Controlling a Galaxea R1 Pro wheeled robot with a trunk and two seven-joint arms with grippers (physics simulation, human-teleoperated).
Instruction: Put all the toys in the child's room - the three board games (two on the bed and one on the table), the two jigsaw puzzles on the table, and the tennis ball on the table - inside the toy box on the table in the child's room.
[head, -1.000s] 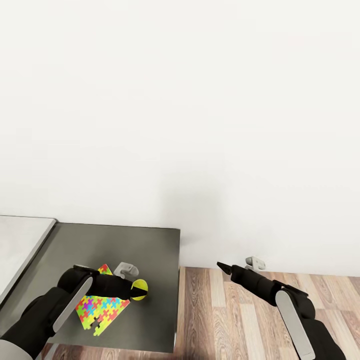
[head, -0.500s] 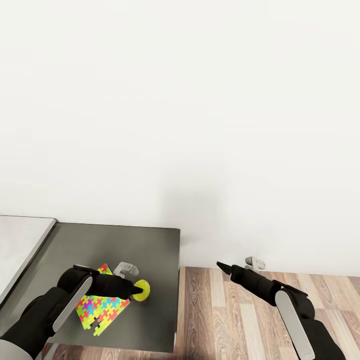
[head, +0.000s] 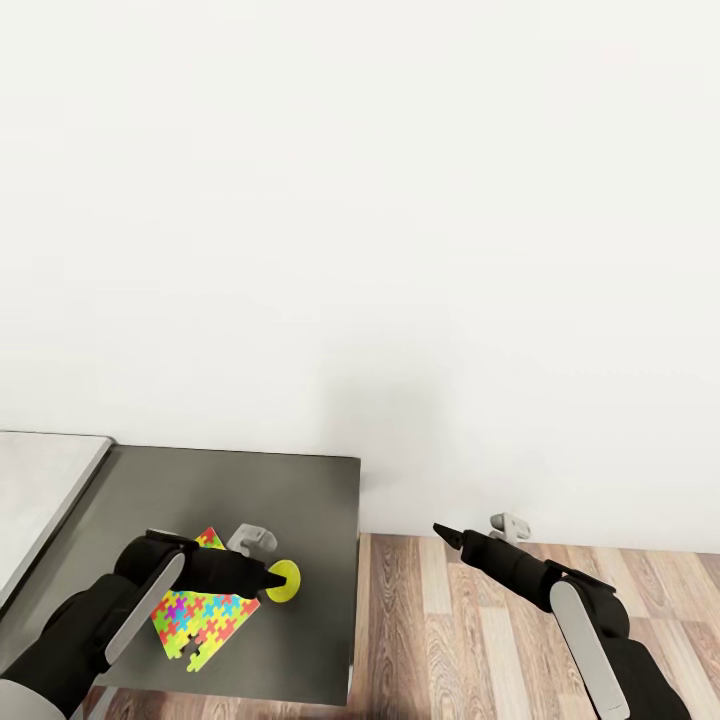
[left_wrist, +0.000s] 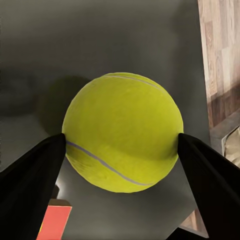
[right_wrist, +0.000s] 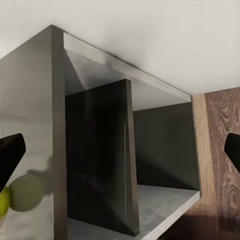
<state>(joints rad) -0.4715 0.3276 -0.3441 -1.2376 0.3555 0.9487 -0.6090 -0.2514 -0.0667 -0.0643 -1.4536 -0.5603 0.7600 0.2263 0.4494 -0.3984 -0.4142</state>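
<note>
Tennis ball (left_wrist: 122, 132): on the dark lower table (head: 300, 490) section near its edge, between my left gripper (head: 270, 579) fingers, which touch both its sides.
Left grip: narrowed onto the ball; firmness I can't judge.
Right gripper (head: 440, 530): over the floor; it is open wide.
Risk: I think an off-centre squeeze could send it rolling off the edge.
Count: one ball, one jigsaw puzzle (head: 205, 620), two grippers.

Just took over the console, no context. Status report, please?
Left gripper fingers flank the tennis ball on the dark table; grip unconfirmed. Right gripper hangs over the floor, holds nothing. Jigsaw puzzle lies under the left arm.
</note>
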